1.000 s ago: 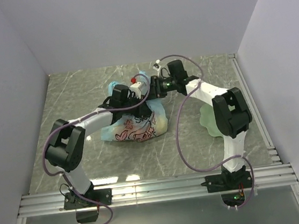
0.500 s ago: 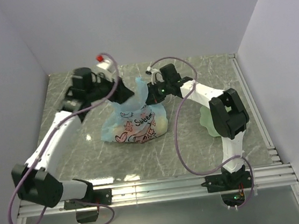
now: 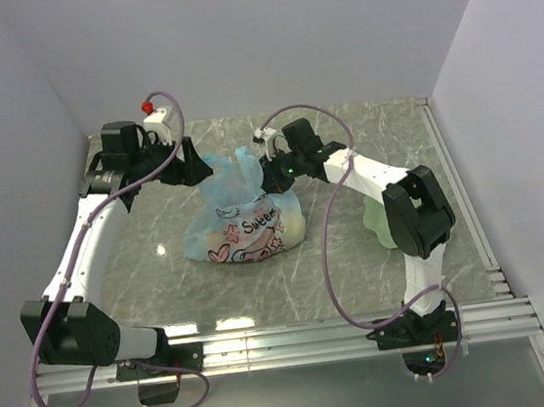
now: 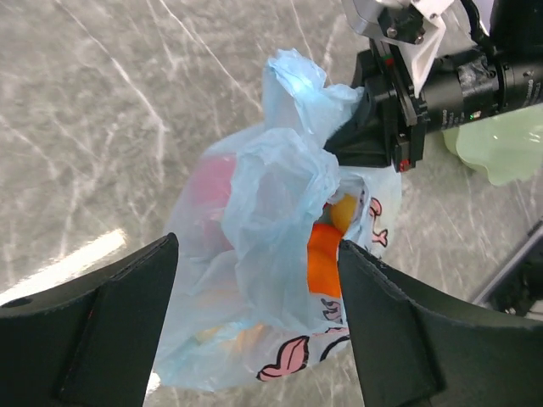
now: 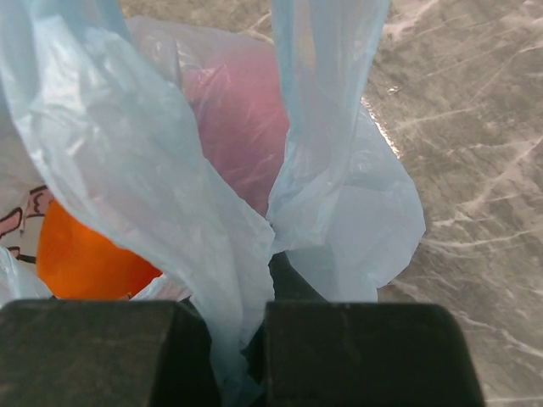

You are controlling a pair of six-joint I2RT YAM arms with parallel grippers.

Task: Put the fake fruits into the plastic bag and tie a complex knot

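Observation:
The light-blue plastic bag with pink cartoon print stands on the marble table, its handles lifted. Through it show the fake fruits: an orange one, a pink-red one and a yellow one. My right gripper is shut on a bag handle at the bag's upper right edge. My left gripper stands open just left of the raised handles, its fingers spread wide with the bag seen between them but apart from it. No tied knot shows.
A pale green wavy-edged plate lies right of the bag, partly under the right arm. Grey walls close the table at back and sides. An aluminium rail runs along the near edge.
My left gripper let go of the bag, opened, and swung back and left away from it. My right gripper shut on the bag handle and barely moved.

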